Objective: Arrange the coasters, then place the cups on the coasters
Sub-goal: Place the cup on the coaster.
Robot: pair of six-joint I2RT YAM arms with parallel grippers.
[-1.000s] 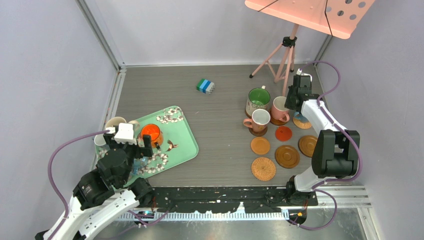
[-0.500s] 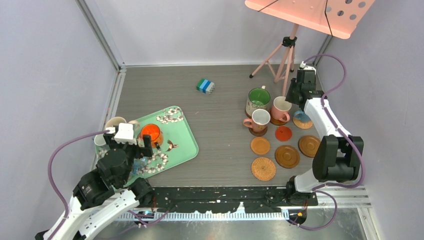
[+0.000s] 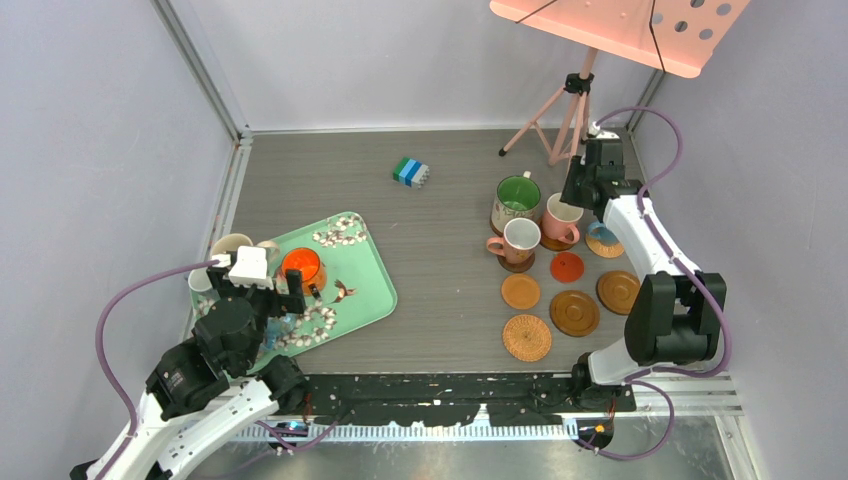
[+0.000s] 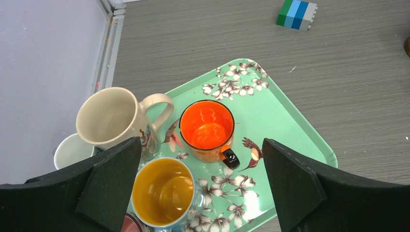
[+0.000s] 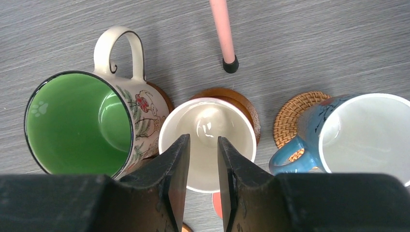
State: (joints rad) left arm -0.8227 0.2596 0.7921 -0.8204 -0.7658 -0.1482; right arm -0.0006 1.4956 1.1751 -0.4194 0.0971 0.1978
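cups (image 5: 208, 140): glossy ceramic | wicker coaster (image 5: 295, 116): rough woven | table (image 3: 440, 200): matt wood-grain

Mint-green floral tray (image 4: 285, 121), orange-inside cup (image 4: 207, 126), yellow-inside cup (image 4: 163, 192), cream cup (image 4: 107, 117) — toy block (image 4: 296, 13) well apart

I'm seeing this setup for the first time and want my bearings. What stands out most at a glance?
The mint-green floral tray at front left, holding several mugs including an orange-inside mug, with the left hand wide open above it. At right, a cluster of mugs on coasters, the green-inside mug tallest, with the right hand just over the pink mug. Nearer the arms lie bare coasters, one woven wicker.
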